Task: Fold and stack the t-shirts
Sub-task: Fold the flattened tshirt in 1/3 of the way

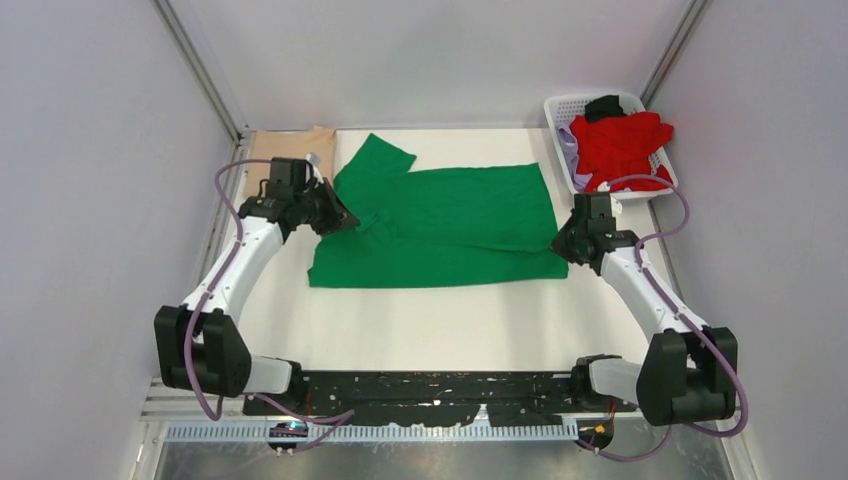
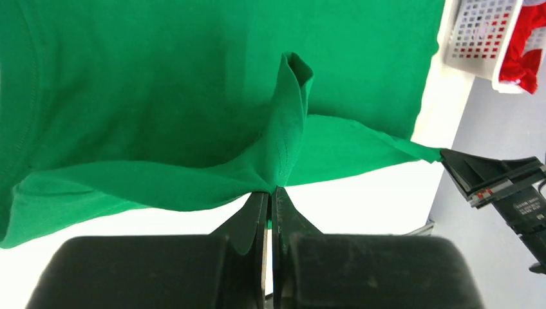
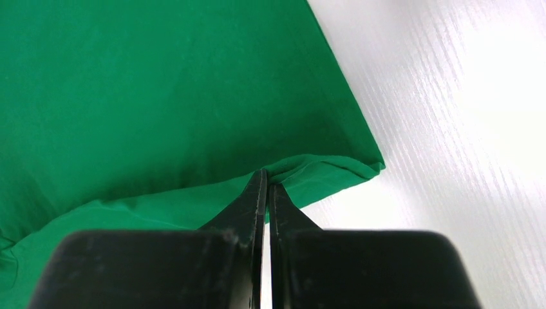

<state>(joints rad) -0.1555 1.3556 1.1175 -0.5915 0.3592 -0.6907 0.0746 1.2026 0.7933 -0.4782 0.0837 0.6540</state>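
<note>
A bright green t-shirt [image 1: 450,225] lies spread across the middle of the white table, one sleeve pointing to the far left. My left gripper [image 1: 347,220] is shut on a pinched-up ridge of green cloth [image 2: 283,148] at the shirt's left side. My right gripper [image 1: 560,245] is shut on the shirt's lower right corner [image 3: 322,170]. A folded tan t-shirt [image 1: 295,145] rests at the far left corner. A red t-shirt [image 1: 625,145] is heaped in the basket, with a black garment [image 1: 604,106] and lilac cloth [image 1: 568,150] beside it.
The white lattice basket [image 1: 565,103] stands at the far right corner, also seen as the basket [image 2: 480,35] in the left wrist view. Grey walls with metal posts enclose the table [image 1: 440,330]. The right gripper's fingers [image 2: 476,174] show at the shirt's lower right corner.
</note>
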